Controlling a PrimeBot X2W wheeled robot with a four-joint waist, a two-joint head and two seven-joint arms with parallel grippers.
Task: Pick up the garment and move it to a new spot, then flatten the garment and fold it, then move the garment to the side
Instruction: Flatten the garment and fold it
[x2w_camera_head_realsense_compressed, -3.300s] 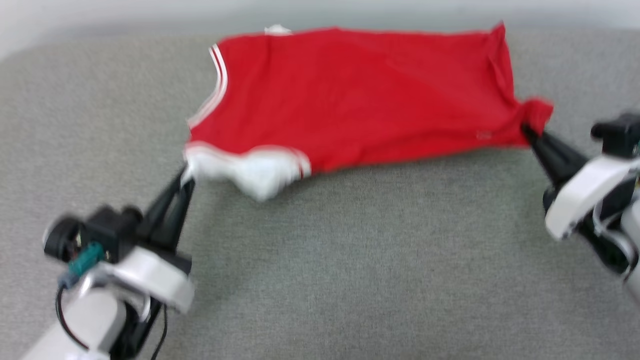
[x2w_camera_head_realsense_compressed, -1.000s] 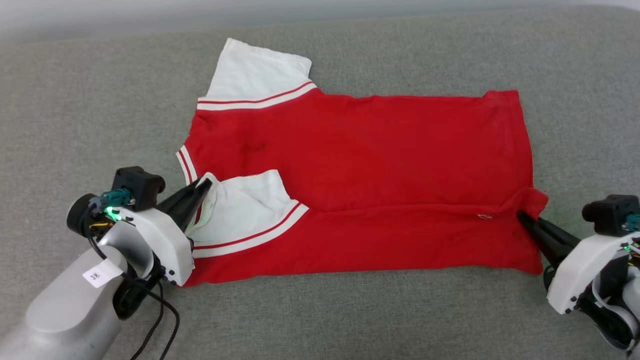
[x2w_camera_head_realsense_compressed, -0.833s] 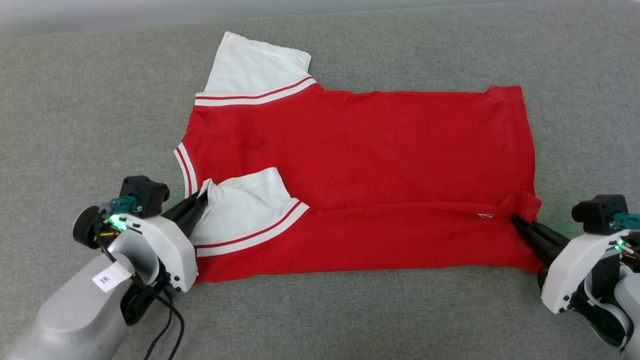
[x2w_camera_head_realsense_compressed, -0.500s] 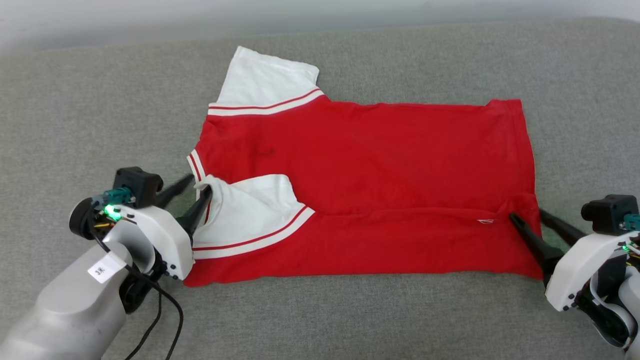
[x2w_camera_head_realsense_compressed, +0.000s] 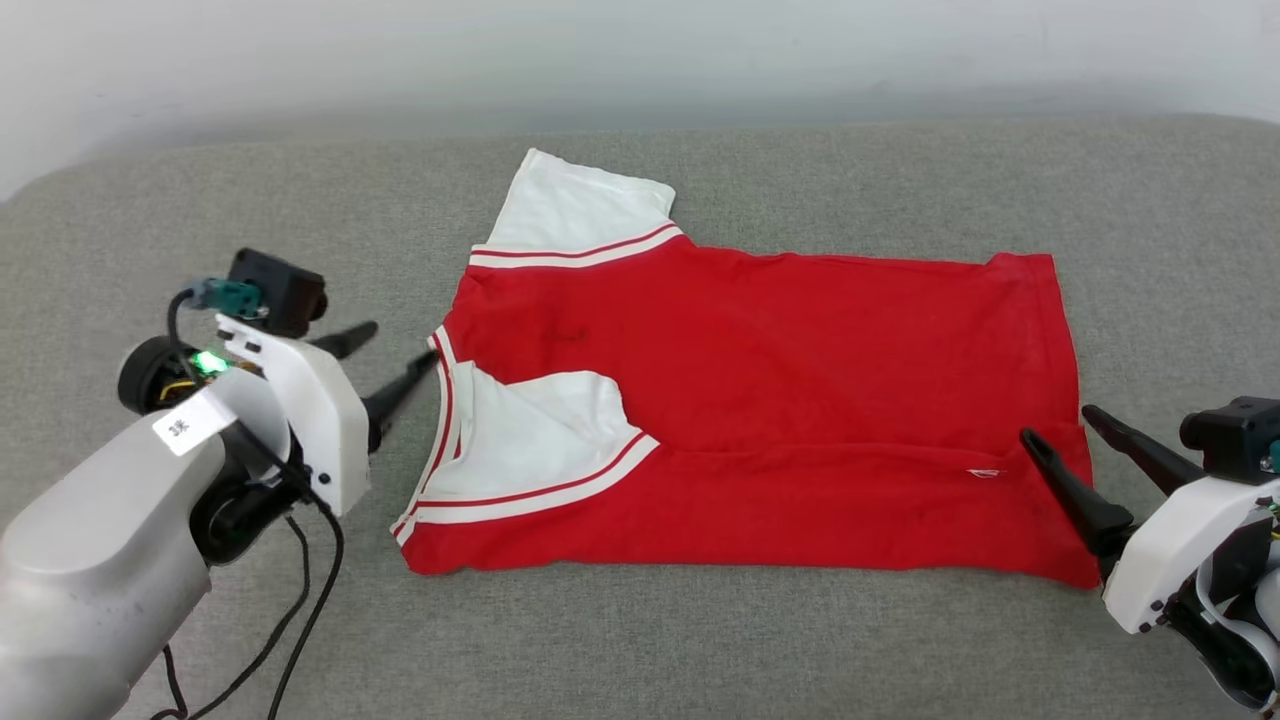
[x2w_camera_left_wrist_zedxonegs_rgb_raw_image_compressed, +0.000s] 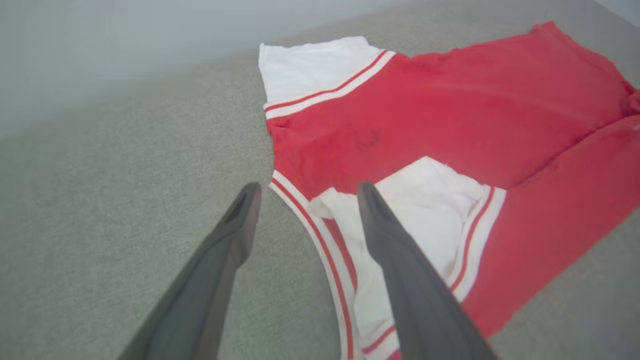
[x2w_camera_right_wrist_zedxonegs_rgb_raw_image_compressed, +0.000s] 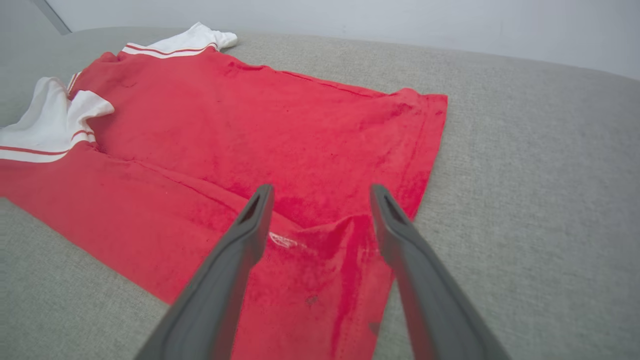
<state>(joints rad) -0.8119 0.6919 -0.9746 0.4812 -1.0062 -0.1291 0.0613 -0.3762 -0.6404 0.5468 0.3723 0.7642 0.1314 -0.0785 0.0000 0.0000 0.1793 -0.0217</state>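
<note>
Left claw (x2w_camera_head_realsense_compressed: 400, 345) and right claw (x2w_camera_head_realsense_compressed: 1058, 423) are being held wide open, empty; far corners of the shirt (x2w_camera_head_realsense_compressed: 780, 360) should be pinched evenly.

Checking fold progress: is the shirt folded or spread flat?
Partly folded: the garment has its near edge doubled over, white sleeve on top.

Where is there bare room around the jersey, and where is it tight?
Free: the grey fabric surface in front of the jersey; the stretch left of the far sleeve; the side past the hem. Tight: the collar by the open left gripper, the hem corner by the open right gripper.
</note>
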